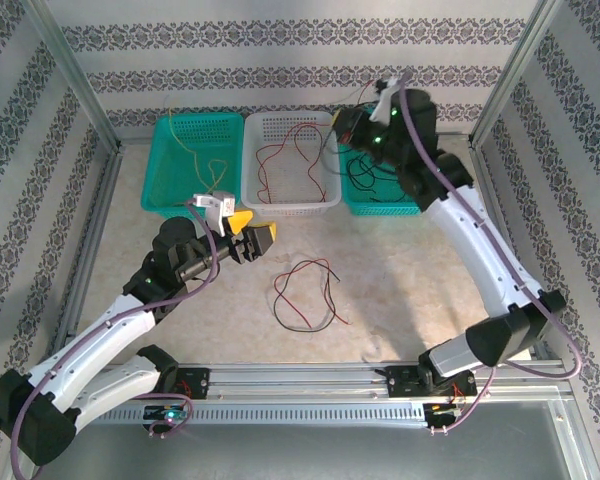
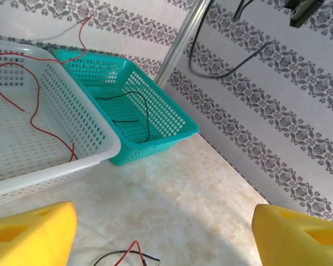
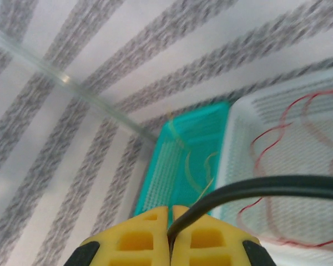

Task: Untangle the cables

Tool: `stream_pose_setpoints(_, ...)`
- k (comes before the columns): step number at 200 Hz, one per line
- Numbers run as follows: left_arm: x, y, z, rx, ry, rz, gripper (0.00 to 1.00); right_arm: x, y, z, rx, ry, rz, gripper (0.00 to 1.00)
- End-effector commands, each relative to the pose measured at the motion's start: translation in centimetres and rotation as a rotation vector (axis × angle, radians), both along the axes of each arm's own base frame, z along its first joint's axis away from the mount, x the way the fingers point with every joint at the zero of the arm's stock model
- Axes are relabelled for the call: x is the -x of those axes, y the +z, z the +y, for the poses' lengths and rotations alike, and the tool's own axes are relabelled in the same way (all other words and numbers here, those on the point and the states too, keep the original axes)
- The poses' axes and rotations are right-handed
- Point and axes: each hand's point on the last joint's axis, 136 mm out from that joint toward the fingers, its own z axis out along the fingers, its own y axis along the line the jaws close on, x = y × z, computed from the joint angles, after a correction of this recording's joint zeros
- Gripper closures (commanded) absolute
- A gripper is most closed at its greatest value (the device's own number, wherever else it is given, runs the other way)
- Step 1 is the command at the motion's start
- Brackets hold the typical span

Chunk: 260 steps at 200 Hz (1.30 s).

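Closest to the overhead lens, near rail [image 1: 300, 378]; past it, left gripper [image 1: 254, 232], jaws spread wide and empty, poised just beside and above tangle of red and black cables [image 1: 305, 295] lying loose on table [image 1: 410, 280] ahead of its tips. Farther off, right gripper [image 1: 350, 126] raised over right teal basket [image 1: 380, 208], pinched on held black cable [image 1: 365, 172] trailing down from its fingertips into that basket. To that gripper's left, white basket [image 1: 290, 207] with red cable [image 1: 280, 150]; beyond that, left teal basket [image 1: 160, 190] with yellow cable [image 1: 187, 148]. Through the left wrist lens: fingers [image 2: 30, 233] far apart at both lower corners, red and black strands of the tangle low between them, white basket ahead to the left, right teal basket straight ahead, held black cable dangling high to the right under the right gripper. Through the right wrist lens: pads [image 3: 139, 238] clamped tight together on the held black cable, leading off to their right, with the other two baskets far beyond. Judging the step as dropping this cable into its basket: lower first until the slack pools inside the walls, release only then, lift straight up to avoid snagging. Probably next for the left gripper: descend onto one colour only, away from any crossing, close gently, draw slowly.
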Motion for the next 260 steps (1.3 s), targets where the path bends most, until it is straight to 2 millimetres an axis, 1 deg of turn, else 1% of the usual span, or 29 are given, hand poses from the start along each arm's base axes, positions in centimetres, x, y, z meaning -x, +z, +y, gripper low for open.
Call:
stream_pose_setpoints(1, -0.1, -1.0, 1.0, -0.029, 0.044, 0.023, 0.23, -3.1, -4.8, -3.7, 0.146, -0.072, 0.115, 1.0)
stream_pose_setpoints(13, -0.3, -1.9, 1.5, -0.039, 0.079, 0.055, 0.23, -5.2, -6.7, -5.9, 0.172, -0.123, 0.154, 1.0)
stream_pose_setpoints(28, -0.5, -2.8, 1.9, -0.051, 0.109, 0.092, 0.23, -7.6, -9.0, -8.1, 0.196, -0.168, 0.202, 1.0)
stream_pose_setpoints(46, -0.6, -3.8, 2.1, -0.066, 0.124, 0.135, 0.23, -10.4, -12.2, -10.0, 0.217, -0.198, 0.266, 0.99)
stream_pose_setpoints(59, -0.7, -4.2, 2.2, -0.075, 0.13, 0.158, 0.24, -12.3, -14.4, -10.9, 0.233, -0.202, 0.312, 0.9)
stream_pose_setpoints(73, -0.7, -4.5, 2.2, -0.073, 0.131, 0.175, 0.23, -13.8, -16.2, -11.3, 0.244, -0.187, 0.363, 0.75)
stream_pose_setpoints(90, -0.5, -4.4, 2.1, -0.064, 0.125, 0.182, 0.22, -14.7, -17.4, -11.4, 0.266, -0.181, 0.396, 0.68)
stream_pose_setpoints(95, -0.4, -4.4, 2.1, -0.062, 0.127, 0.185, 0.22, -14.8, -17.5, -11.6, 0.271, -0.186, 0.399, 0.64)
stream_pose_setpoints(107, -0.4, -4.4, 2.2, -0.06, 0.129, 0.188, 0.21, -14.7, -17.4, -11.5, 0.273, -0.191, 0.399, 0.54)
stream_pose_setpoints(122, -0.3, -4.6, 2.3, -0.058, 0.132, 0.196, 0.2, -14.2, -16.9, -11.5, 0.274, -0.192, 0.395, 0.51)
stream_pose_setpoints(128, -0.2, -4.6, 2.3, -0.056, 0.131, 0.199, 0.2, -13.8, -16.4, -11.4, 0.275, -0.19, 0.388, 0.5)
stream_pose_setpoints(143, -0.1, -4.7, 2.2, -0.048, 0.125, 0.206, 0.2, -12.6, -15.5, -10.9, 0.294, -0.183, 0.371, 0.45)
stream_pose_setpoints(150, -0.1, -4.7, 2.2, -0.045, 0.124, 0.209, 0.2, -11.8, -15.4, -10.7, 0.311, -0.178, 0.376, 0.44)
stream_pose_setpoints(154, 0.0, -4.7, 2.1, -0.043, 0.122, 0.209, 0.2, -11.3, -15.0, -10.5, 0.318, -0.173, 0.372, 0.45)
stream_pose_setpoints(157, 0.0, -4.7, 2.1, -0.041, 0.121, 0.209, 0.2, -10.9, -15.2, -10.4, 0.325, -0.168, 0.377, 0.44)
stream_pose_setpoints(163, 0.0, -4.8, 2.1, -0.041, 0.117, 0.212, 0.2, -9.9, -14.7, -10.1, 0.334, -0.159, 0.372, 0.45)
stream_pose_setpoints(170, 0.1, -4.8, 2.0, -0.038, 0.114, 0.215, 0.2, -8.7, -14.7, -9.7, 0.348, -0.151, 0.374, 0.45)
stream_pose_setpoints(179, 0.2, -4.8, 1.9, -0.034, 0.106, 0.217, 0.2, -6.7, -14.4, -8.9, 0.361, -0.136, 0.362, 0.44)
stream_pose_setpoints(185, 0.2, -4.9, 1.9, -0.032, 0.104, 0.221, 0.2, -5.4, -14.7, -8.4, 0.371, -0.126, 0.363, 0.44)
stream_pose_setpoints(186, 0.2, -4.9, 1.9, -0.032, 0.104, 0.22, 0.2, -5.1, -14.4, -8.3, 0.369, -0.124, 0.354, 0.44)
stream_pose_setpoints(197, 0.3, -5.0, 1.9, -0.029, 0.104, 0.223, 0.2, -2.1, -15.1, -7.2, 0.382, -0.102, 0.35, 0.43)
stream_pose_setpoints(198, 0.3, -5.0, 1.9, -0.03, 0.103, 0.224, 0.2, -1.6, -15.7, -7.0, 0.387, -0.097, 0.362, 0.43)
stream_pose_setpoints(209, 0.4, -5.3, 1.9, -0.027, 0.099, 0.235, 0.2, 1.6, -16.9, -5.5, 0.407, -0.062, 0.361, 0.41)
stream_pose_setpoints(221, 0.5, -5.6, 1.8, -0.026, 0.093, 0.243, 0.2, 5.1, -18.9, -3.9, 0.44, -0.02, 0.371, 0.41)
stream_pose_setpoints(234, 0.6, -5.7, 1.8, -0.027, 0.091, 0.252, 0.21, 8.5, -21.7, -2.5, 0.493, 0.017, 0.397, 0.41)
stream_pose_setpoints(244, 0.6, -5.9, 1.9, -0.037, 0.094, 0.262, 0.22, 10.9, -23.9, -1.9, 0.536, 0.039, 0.427, 0.41)
stream_pose_setpoints(260, 0.6, -6.5, 2.1, -0.063, 0.107, 0.285, 0.24, 13.9, -27.3, -1.6, 0.571, 0.053, 0.487, 0.43)
